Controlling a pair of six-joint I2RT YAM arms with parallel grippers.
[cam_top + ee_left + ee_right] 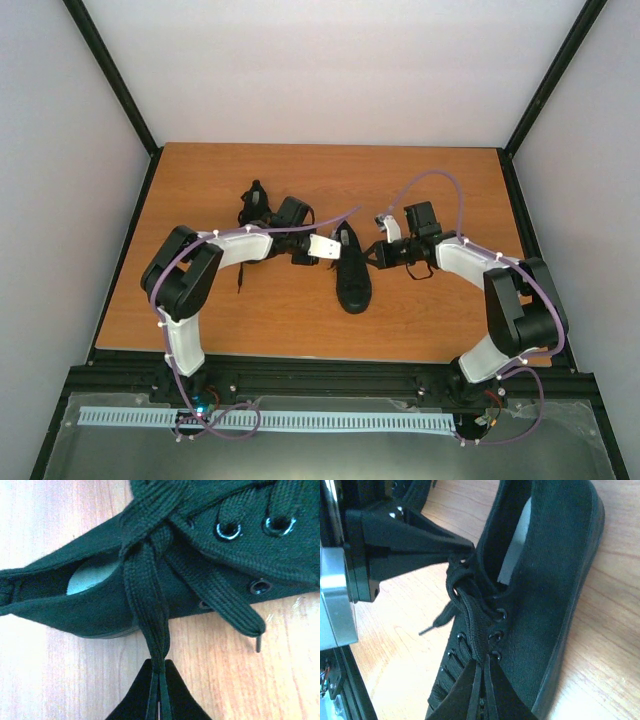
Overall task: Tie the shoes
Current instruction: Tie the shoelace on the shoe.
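Black canvas shoe (352, 278) lies mid-table (200, 315). Both arms bend inward, elbows out, meeting over it. The left gripper (159, 692) is pinched tight on one lace (149, 605), the right gripper (482, 692) on the other lace (470, 625). The second shoe (258, 205) sits toward the far edge.

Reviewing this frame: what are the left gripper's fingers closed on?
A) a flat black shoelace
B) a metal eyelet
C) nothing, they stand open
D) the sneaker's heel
A: in the left wrist view, the left gripper is shut, with a shoelace running from the sneaker down between its fingertips.
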